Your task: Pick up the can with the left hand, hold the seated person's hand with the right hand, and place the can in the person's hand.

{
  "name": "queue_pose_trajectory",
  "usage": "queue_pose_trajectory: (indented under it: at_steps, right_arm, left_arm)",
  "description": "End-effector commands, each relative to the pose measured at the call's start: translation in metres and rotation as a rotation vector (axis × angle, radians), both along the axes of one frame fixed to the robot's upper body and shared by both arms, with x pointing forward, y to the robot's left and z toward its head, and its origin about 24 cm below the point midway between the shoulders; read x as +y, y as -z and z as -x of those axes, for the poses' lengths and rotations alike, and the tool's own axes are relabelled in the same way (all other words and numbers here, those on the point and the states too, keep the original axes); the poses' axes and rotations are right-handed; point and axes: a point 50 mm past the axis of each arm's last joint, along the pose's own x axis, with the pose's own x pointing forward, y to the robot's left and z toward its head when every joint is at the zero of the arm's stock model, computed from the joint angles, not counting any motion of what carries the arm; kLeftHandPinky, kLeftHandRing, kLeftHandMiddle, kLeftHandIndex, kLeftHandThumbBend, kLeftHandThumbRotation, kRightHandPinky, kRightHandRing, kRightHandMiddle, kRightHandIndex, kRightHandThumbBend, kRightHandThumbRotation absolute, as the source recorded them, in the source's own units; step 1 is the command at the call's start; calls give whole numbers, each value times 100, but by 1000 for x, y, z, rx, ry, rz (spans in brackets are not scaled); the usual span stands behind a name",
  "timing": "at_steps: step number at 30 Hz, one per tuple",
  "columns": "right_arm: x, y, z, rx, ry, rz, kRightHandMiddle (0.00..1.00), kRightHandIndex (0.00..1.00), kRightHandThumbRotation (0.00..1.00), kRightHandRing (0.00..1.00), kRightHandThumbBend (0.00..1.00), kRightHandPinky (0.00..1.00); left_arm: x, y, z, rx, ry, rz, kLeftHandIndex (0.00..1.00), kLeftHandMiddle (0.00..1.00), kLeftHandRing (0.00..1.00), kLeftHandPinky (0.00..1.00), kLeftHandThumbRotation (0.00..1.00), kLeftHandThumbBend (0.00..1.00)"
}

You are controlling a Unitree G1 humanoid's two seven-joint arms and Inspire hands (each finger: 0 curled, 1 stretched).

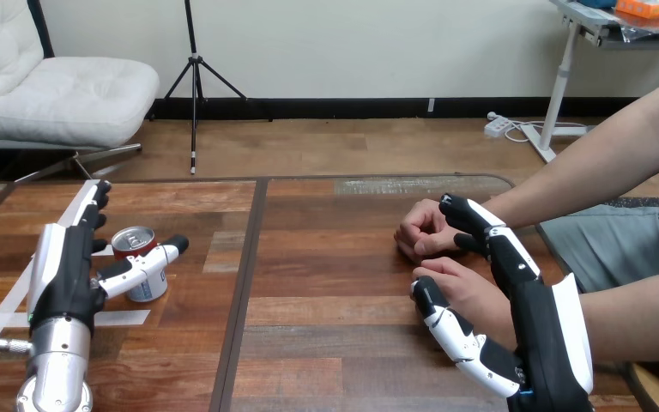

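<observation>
Near the left edge of the bench [335, 309] the can [135, 240] stands upright. The left robot hand [67, 279] is spread beside it, with the fingers straight along the can's left and the thumb laid across its near side, touching or nearly so. No grip is made yet.

The step in hand looks like the pick-up. To do it well, the fingers should curl round the can's body below the rim, opposite the thumb, and squeeze evenly before any lift. A thin can may dent or slip from a lopsided pinch. The lift should go straight up with the can kept level.

Toward the right edge, the right robot hand [549, 335] is also spread. Its thumb runs along the near side of the person's nearer hand [472, 296], and its fingers lie on the far side, next to the person's other hand [420, 232]. Whether it presses, I cannot tell. Any closing there should be gentle.
</observation>
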Motion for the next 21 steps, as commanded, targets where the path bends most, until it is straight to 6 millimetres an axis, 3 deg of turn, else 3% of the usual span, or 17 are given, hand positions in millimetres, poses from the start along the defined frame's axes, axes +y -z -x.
queue_pose_trajectory:
  at_steps: [1, 21]
  right_arm:
    - [3, -17, -10, -92, -3, -23, 84, 83, 44, 85, 54, 81]
    - [3, -18, -10, -86, 8, -18, 84, 83, 45, 85, 54, 81]
  left_arm:
    - [-1, -26, -22, -68, 42, -37, 94, 94, 92, 83, 36, 89]
    - [-4, -21, -26, -13, 85, -70, 93, 94, 90, 80, 38, 92]
